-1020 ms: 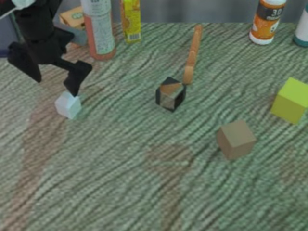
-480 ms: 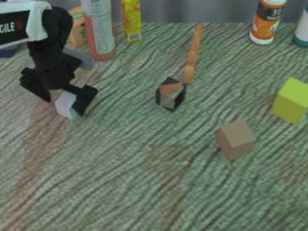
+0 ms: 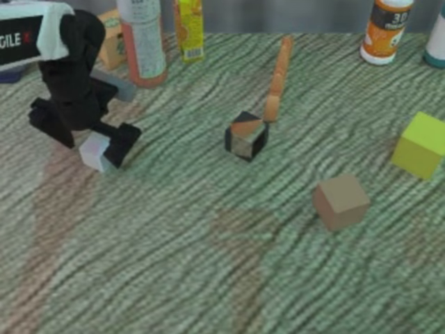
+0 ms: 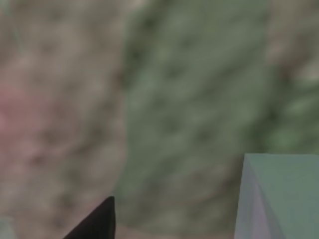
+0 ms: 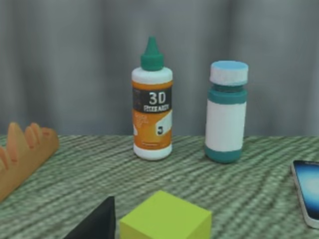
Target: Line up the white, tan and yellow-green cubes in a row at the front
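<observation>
The small white cube (image 3: 94, 152) lies at the left of the table. My left gripper (image 3: 87, 139) is low over it and open, one black finger on each side. The left wrist view shows that cube (image 4: 281, 199) close up beside one fingertip (image 4: 99, 224). Right of centre is the tan cube (image 3: 340, 201), and the yellow-green cube (image 3: 420, 145) sits near the right edge. My right arm is outside the top view. Its wrist view shows one fingertip (image 5: 99, 224) just beside the yellow-green cube (image 5: 164, 220); that gripper is open and holds nothing.
A black, orange and grey cube (image 3: 246, 135) sits mid-table with an orange stick (image 3: 278, 69) behind it. Along the back stand a tall bottle (image 3: 142, 42), a yellow one (image 3: 188, 28), a tan box (image 3: 108, 35), an orange-label bottle (image 3: 386, 28) and a teal-white bottle (image 3: 437, 38). A phone (image 5: 309, 191) lies far right.
My left gripper came down and forward from behind the white cube, so its fingers now straddle it. Over the last half second it has hardly moved. The cubes have not shifted.
</observation>
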You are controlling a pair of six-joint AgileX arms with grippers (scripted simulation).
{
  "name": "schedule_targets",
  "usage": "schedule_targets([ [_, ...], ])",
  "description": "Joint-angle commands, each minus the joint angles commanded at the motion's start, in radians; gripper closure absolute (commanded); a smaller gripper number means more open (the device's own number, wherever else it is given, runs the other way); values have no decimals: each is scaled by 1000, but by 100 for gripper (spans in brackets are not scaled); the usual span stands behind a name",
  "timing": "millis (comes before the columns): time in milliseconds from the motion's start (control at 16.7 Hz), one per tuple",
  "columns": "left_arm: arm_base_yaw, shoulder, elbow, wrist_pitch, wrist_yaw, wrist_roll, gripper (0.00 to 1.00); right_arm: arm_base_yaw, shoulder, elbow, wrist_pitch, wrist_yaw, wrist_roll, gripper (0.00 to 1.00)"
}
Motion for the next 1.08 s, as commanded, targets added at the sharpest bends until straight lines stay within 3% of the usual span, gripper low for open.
schedule_targets([
  [600, 0, 0, 0, 0, 0, 0, 98, 0, 0, 0, 0, 0, 0, 0],
  [1080, 0, 0, 0, 0, 0, 0, 100, 0, 0, 0, 0, 0, 0, 0],
])
